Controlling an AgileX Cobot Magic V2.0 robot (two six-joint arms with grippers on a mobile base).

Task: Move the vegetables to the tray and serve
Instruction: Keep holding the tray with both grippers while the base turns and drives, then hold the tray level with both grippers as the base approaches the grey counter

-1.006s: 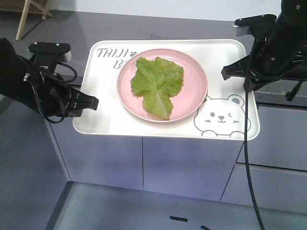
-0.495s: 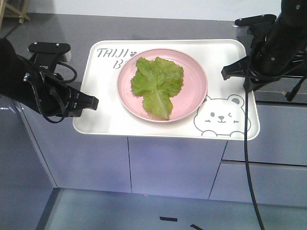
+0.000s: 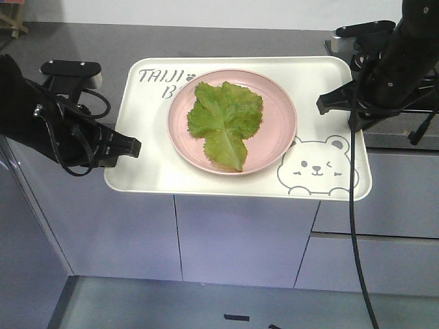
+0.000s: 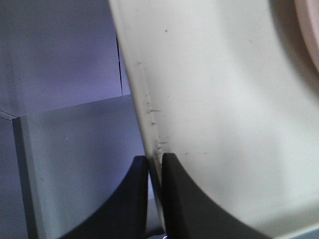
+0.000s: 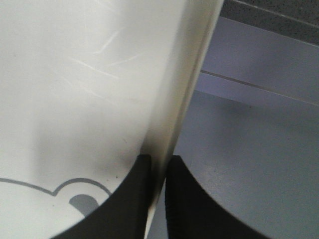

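Note:
A green crinkly lettuce leaf, the vegetables (image 3: 225,122), lies on a round pink plate (image 3: 278,140) in the middle of the cream bear-print tray (image 3: 151,175). The tray hangs level in front of the cabinets, gripped at both short sides. My left gripper (image 3: 134,147) is shut on the tray's left rim; the left wrist view shows that gripper (image 4: 155,159) pinching the rim of the tray (image 4: 224,99). My right gripper (image 3: 326,104) is shut on the right rim, and in its wrist view that gripper (image 5: 159,160) clamps the tray (image 5: 89,74) edge beside the bear drawing.
A dark grey counter (image 3: 103,38) runs behind the tray, with pale cabinet fronts (image 3: 240,233) under it and grey floor (image 3: 171,305) below. A black cable (image 3: 353,226) hangs from the right arm. A wooden piece (image 3: 10,20) shows at the top left corner.
Tray, plate, leaf and both grippers keep their places in the view. The cabinets, floor and wooden frame behind them have shifted, the frame sliding off toward the top left.

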